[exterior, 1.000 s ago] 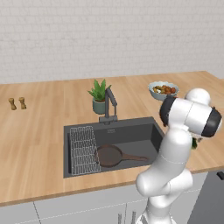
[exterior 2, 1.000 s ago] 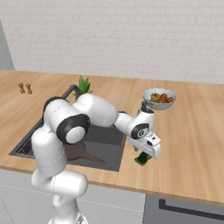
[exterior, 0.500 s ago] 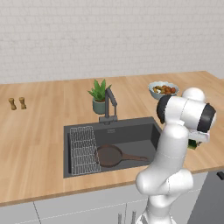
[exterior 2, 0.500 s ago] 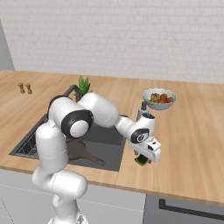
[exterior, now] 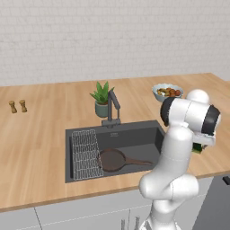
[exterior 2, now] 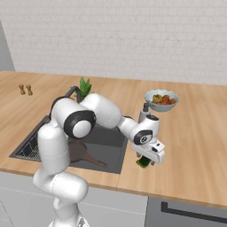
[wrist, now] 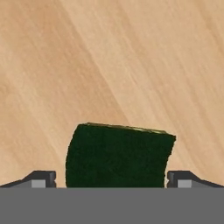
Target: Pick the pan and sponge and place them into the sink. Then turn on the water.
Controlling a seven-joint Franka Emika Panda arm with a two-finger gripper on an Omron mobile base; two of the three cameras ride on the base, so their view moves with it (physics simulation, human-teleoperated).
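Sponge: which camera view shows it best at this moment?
The hand view: the sponge lies large on the wooden counter between the open fingertips. The right base view shows a green sliver under the gripper; the left base view shows a bit behind the arm.

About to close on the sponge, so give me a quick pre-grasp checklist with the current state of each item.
1. Pan already in the sink: ok.
2. Sponge lies between the two fingers: ok.
3. Gripper open wide enough to straddle it: ok.
4. Fingers low enough to clamp the sponge's sides: cannot tell.
5. Counter around the sponge free of obstacles: ok.
6. Fruit bowl apart from the hand: ok.
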